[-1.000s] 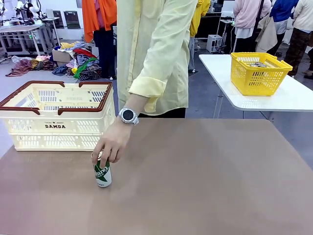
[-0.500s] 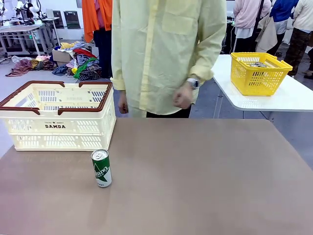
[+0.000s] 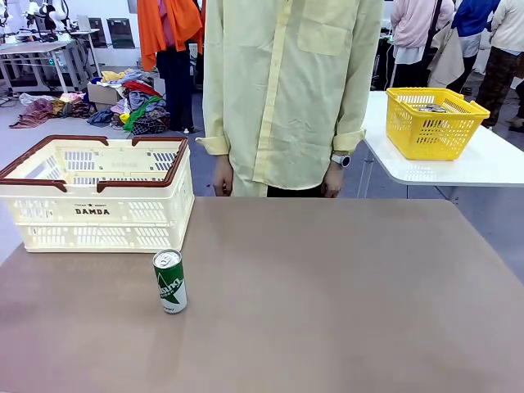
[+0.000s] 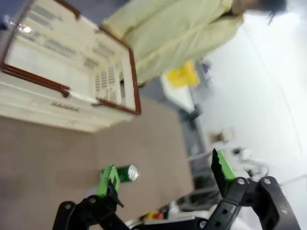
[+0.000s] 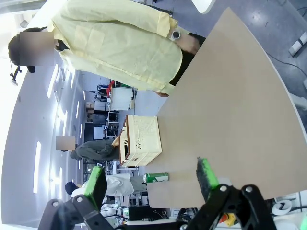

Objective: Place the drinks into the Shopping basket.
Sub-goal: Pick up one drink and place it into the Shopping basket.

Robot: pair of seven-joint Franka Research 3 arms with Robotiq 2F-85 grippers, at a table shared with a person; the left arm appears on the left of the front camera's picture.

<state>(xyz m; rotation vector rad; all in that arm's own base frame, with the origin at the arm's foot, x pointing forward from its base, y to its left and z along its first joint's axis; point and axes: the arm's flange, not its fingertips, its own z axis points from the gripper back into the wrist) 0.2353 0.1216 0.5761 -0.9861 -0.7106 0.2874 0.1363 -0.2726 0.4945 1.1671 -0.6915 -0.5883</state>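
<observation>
Green can (image 3: 169, 282) upright by the Shopping basket (image 3: 98, 211)
Front: we see it untouched on the surface (image 3: 344, 295). Left wrist: our left tool (image 4: 165, 167) stands apart, empty. Right wrist: right tool (image 5: 151, 176) likewise. A skewed approach could topple it.

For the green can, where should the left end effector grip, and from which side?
Probably mid-height on the round side wall of the green can, jaws level across it. It stands upright on the table with the basket close behind it, so coming in from the robot's near side looks safest. The left end effector is open, seemingly wide enough.
</observation>
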